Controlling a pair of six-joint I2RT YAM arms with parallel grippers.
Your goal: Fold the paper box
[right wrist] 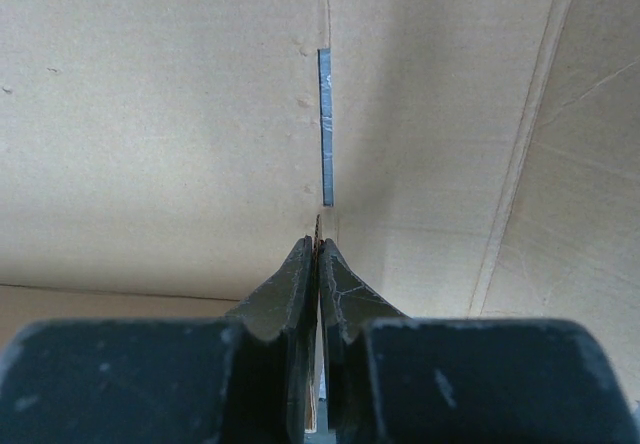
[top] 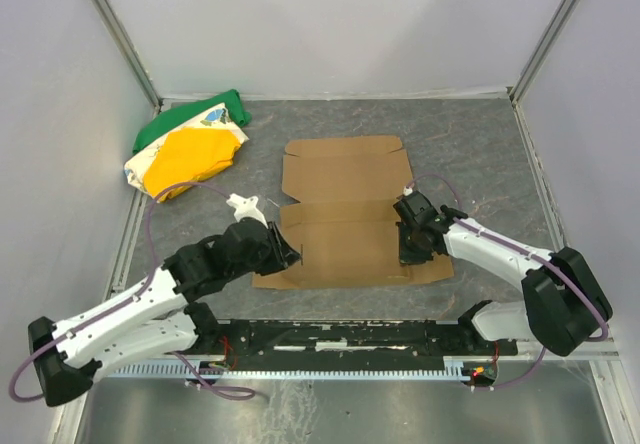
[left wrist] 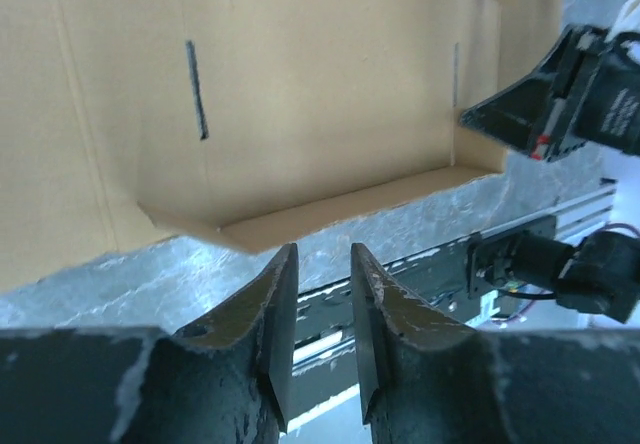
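The paper box [top: 345,214] is a brown die-cut cardboard sheet lying mostly flat in the middle of the table. My left gripper [top: 292,249] is at its near left edge. In the left wrist view the gripper [left wrist: 320,264] is open with a narrow gap and holds nothing; the cardboard [left wrist: 300,94] lies just beyond the tips, its near flap slightly raised. My right gripper [top: 408,242] is at the box's near right side. In the right wrist view it [right wrist: 318,249] is shut on a thin upright cardboard edge, just below a slot [right wrist: 325,124].
A green, yellow and white cloth bundle [top: 190,149] lies at the back left. A black rail [top: 350,339] runs along the near table edge. Grey walls with metal posts close in the left, back and right. The right gripper also shows in the left wrist view [left wrist: 570,94].
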